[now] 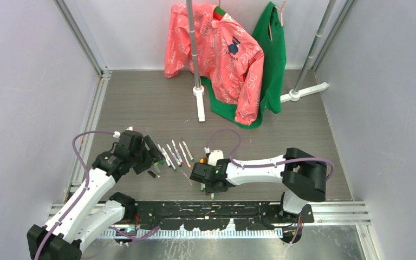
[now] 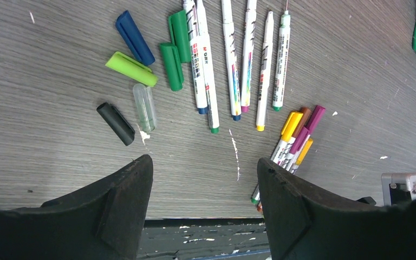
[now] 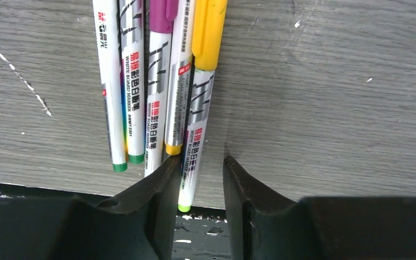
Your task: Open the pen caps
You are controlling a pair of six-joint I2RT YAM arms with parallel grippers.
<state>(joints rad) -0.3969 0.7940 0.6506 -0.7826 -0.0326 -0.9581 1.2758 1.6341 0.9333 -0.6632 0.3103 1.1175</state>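
Pen caps [image 2: 171,66] lie in two groups, some loose and some on their pens. The loose ones rest on the table [image 2: 43,162] ahead and to the left of the left gripper [image 2: 205,179]. A black cap [image 2: 115,123] and a clear cap [image 2: 144,107] are nearest its left finger. A light green cap [image 2: 131,69], a blue cap [image 2: 134,38] and two dark green caps [image 2: 180,35] lie beyond them. That gripper's jaws stand wide apart with nothing between them.

Straight ahead of it, six uncapped pens [image 2: 230,65] lie side by side with their coloured tips towards the fingers. Most of their far ends are cut off by the top of the view. Ahead and to the right lies a bundle of capped pens [image 2: 299,138] showing yellow, brown, purple and orange caps. Some of their near ends are hidden behind the right finger.

The right gripper [image 3: 201,173] sits over that bundle, where five white barrels run away from it. Only a yellow cap [image 3: 208,32] and a purple cap [image 3: 162,13] show, both clipped by the frame, and the other three pens' far ends are out of view. Its jaws stand narrowly apart and straddle the tail of the yellow-capped pen [image 3: 197,119], which reaches past the table edge. A gap shows between this pen and the right finger, but contact with the left finger cannot be made out. The purple-capped pen's tail is hidden behind the left finger. From the top camera the wrist covers these fingers.
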